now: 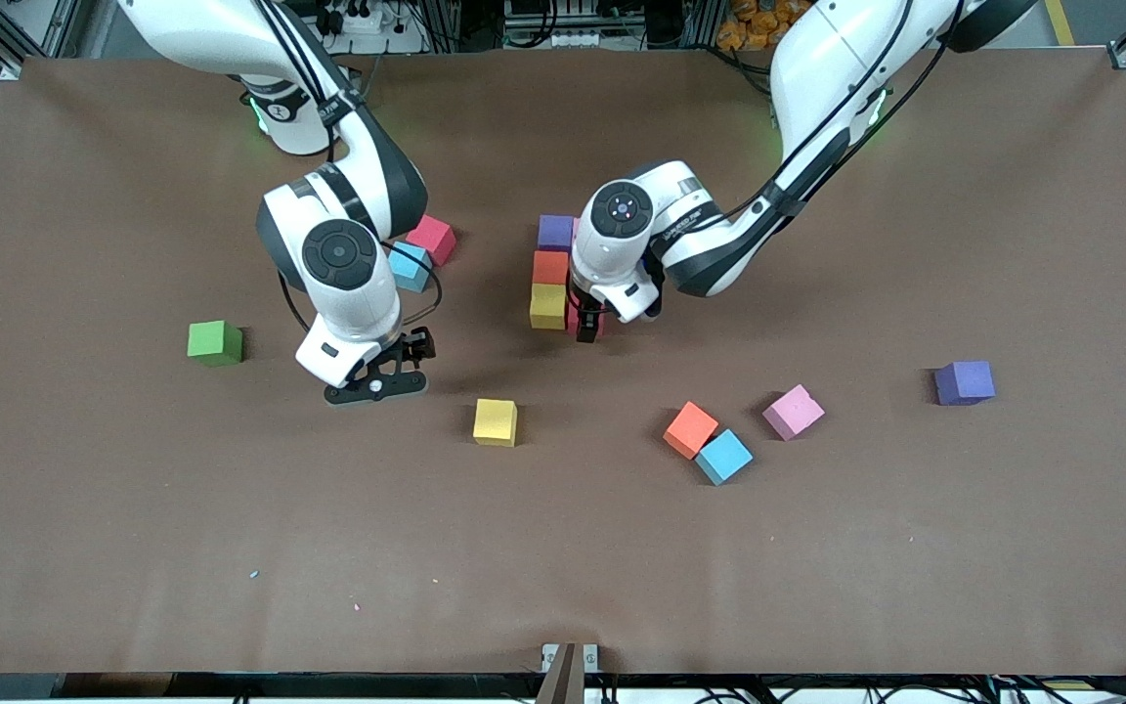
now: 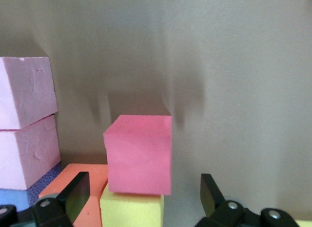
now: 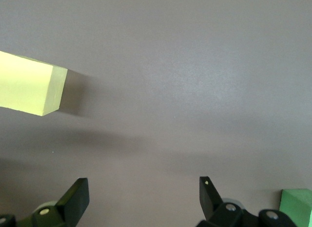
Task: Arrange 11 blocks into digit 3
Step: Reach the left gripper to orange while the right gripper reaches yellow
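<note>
A partial figure stands mid-table: purple cube [image 1: 555, 232], orange cube [image 1: 550, 267] and yellow cube [image 1: 547, 306] in a row, with a pink cube [image 1: 573, 319] beside the yellow one. My left gripper [image 1: 587, 329] hovers open just over that pink cube [image 2: 139, 154]; its fingers [image 2: 73, 195] stand clear of the cube's sides. Two pale pink cubes [image 2: 24, 92] also show in the left wrist view. My right gripper [image 1: 374, 386] is open and empty, high over bare table between the green cube and a loose yellow cube [image 1: 496, 421], which also shows in the right wrist view [image 3: 29, 88].
Loose cubes: red [image 1: 431, 239] and blue [image 1: 411, 266] by the right arm; orange [image 1: 690, 429], blue [image 1: 723, 457], pink [image 1: 793, 411] and purple [image 1: 965, 382] toward the left arm's end. A green cube [image 1: 215, 343] lies toward the right arm's end.
</note>
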### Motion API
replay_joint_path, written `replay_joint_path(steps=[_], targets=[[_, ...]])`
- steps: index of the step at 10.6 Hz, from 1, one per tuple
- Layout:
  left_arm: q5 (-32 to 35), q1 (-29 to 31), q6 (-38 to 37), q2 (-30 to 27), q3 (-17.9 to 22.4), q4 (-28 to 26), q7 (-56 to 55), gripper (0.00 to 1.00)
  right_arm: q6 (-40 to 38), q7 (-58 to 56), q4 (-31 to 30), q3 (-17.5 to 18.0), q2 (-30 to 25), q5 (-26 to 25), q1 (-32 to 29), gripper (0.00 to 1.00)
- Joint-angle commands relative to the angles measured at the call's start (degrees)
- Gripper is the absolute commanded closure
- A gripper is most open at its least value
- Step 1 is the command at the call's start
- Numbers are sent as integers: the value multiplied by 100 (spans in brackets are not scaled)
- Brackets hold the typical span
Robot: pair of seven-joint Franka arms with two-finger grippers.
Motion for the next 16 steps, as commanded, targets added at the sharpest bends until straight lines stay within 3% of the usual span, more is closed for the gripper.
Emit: replay_joint_path(steps=[1,5,11,16], targets=[[143,54,-337,-470,-34,-44,-70,0,10,8,-38,50,-98,98,1,0],[125,160,-811,-594,-8,236,701,0,379,182,295,33,226,774,71,0],[134,932,-1550,-472,19,966,2563,0,784,1658,2008,33,1729,704,475,0],[117,1136,-1542,-85,440,1335,3832,0,1628,1528,2160,-161,2258,616,537,0]])
